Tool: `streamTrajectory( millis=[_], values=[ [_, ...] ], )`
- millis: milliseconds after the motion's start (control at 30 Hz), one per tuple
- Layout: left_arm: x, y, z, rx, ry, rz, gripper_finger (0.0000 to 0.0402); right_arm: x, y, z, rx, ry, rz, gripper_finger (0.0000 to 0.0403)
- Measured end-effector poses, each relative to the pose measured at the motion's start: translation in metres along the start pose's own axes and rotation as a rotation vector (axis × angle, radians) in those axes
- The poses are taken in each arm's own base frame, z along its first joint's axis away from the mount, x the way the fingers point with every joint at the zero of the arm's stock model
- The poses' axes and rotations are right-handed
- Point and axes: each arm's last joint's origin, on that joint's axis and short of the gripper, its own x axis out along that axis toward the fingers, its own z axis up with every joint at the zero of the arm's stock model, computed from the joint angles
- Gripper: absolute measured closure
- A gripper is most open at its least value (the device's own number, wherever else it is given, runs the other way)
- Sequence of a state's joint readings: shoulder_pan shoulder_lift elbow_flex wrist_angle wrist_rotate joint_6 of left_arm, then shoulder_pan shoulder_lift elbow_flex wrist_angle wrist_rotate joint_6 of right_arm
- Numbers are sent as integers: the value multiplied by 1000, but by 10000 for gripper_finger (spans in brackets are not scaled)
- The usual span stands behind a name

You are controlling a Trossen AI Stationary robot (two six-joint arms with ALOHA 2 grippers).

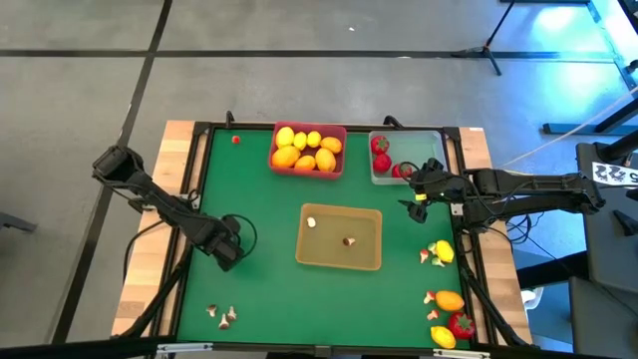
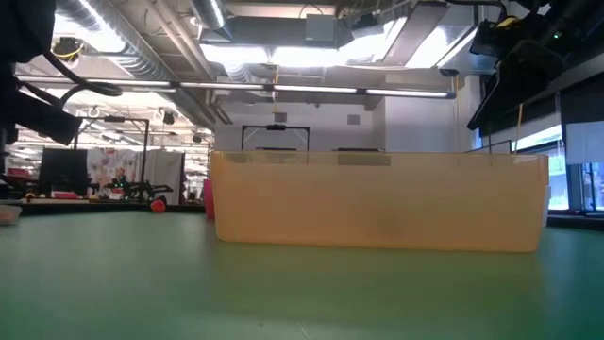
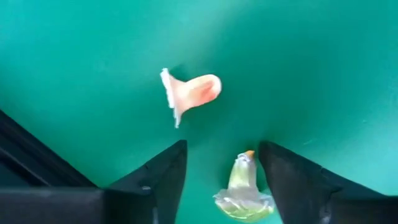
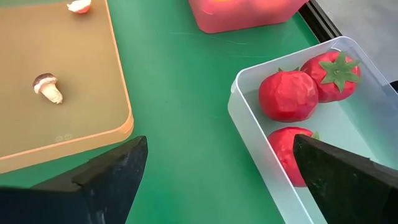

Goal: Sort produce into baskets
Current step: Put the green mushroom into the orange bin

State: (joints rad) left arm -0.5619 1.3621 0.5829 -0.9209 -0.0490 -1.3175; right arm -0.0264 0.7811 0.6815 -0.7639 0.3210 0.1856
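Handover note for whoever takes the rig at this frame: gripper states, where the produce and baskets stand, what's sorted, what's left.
Left gripper: open, low over the mat, a mushroom piece between its fingers, not gripped; another piece lies just beyond.
Right gripper: open, empty, beside the clear basket.
Done: yellow and orange fruits in the pink-red basket; red fruits in the clear basket; two mushrooms in the tan basket.
Left: mushroom pieces at the near left; mixed pile along the right edge; small red item at the far left.
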Motion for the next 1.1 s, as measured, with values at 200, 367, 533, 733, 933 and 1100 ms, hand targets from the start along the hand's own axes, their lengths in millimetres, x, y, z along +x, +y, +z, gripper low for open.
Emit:
streamTrajectory(
  millis=[200,367,533,733,933,1100],
  values=[
    [0,-2,0,26,24,-34,286,0,0,0,0,1,0,4],
    [-2,-5,1,58,11,-82,351,0,0,0,0,0,0,4],
    [-8,-7,2,110,-15,-133,395,0,0,0,-14,0,1,4],
    [-39,-17,18,135,-145,-290,396,0,0,0,-11,-3,1,4],
    [-72,-29,46,178,-371,-473,395,0,1,4,-19,-43,8,4],
    [-80,-29,69,195,-541,-494,395,0,2,10,-24,-100,17,4]
  ],
)
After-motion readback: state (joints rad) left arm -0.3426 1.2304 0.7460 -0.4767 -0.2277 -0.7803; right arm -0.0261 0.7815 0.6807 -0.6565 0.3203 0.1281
